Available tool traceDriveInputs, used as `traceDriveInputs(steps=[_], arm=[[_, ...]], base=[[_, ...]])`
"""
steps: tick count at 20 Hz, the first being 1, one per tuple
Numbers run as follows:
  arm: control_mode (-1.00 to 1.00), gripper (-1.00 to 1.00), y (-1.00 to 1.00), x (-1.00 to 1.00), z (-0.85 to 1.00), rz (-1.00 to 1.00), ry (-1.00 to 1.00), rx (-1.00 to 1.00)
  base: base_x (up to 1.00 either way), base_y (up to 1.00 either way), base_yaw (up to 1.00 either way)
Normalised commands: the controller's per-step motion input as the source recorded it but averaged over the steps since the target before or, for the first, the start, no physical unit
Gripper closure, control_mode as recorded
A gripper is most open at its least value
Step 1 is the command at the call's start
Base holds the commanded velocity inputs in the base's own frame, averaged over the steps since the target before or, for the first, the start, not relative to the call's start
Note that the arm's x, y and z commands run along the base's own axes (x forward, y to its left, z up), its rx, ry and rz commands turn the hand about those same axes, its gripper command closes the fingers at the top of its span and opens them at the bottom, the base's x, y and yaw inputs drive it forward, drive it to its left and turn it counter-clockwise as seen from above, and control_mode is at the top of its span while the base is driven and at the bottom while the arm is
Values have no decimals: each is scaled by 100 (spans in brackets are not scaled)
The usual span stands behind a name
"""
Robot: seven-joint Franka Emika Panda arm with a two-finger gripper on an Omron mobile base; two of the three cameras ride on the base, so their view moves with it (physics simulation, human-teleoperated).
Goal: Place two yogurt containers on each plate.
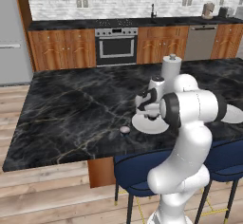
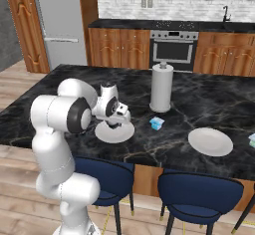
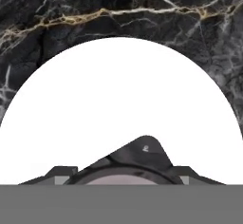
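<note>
Left base view: the white arm rises from the lower right of the frame and bends toward the centre, where its end effector (image 1: 151, 115) hangs directly above a plain flat round white plate (image 1: 142, 123) lying on the black, gold-veined marble worktop (image 1: 71, 114). A small dark round yogurt cup with a pale top (image 1: 125, 129) stands on the worktop just left of that plate, near the front edge. A tall white paper-towel roll (image 1: 171, 69) stands upright behind the arm, right of centre.

Right base view: the same plate (image 2: 122, 135) lies left of centre beneath the end effector (image 2: 115, 122). A second flat round white plate (image 2: 210, 141) lies at the right of the frame, well apart from the first. A light blue and white yogurt container (image 2: 157, 123) sits between the two plates, in front of the paper-towel roll (image 2: 161, 87). Another light blue container (image 2: 252, 140) shows at the right edge, beside the second plate.

Hand view: the white plate (image 3: 118, 104) spans the middle of the frame against the marble worktop (image 3: 57, 9). At bottom centre, a dark round object with a pale top (image 3: 142, 156) sits between the dark finger tips; the end effector (image 3: 124, 182) appears closed on it, evidently a yogurt cup held close over the plate.
</note>
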Motion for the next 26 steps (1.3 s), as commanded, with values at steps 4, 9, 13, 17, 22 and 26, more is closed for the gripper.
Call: traceDriveInputs(steps=[4, 9, 13, 17, 22, 26], arm=[[-100, 100, 0, 42, -39, 0, 0, 0], [-100, 100, 0, 42, -31, 0, 0, 0], [-100, 100, 0, 34, -28, 0, 0, 0], [-100, -100, 0, 24, -21, 0, 0, 0], [-100, -100, 0, 0, 2, 0, 0, 0], [-100, -100, 0, -7, 11, 0, -1, 0]], base=[[0, 0, 0], [0, 0, 0], [0, 0, 0], [0, 0, 0], [0, 0, 0], [0, 0, 0]])
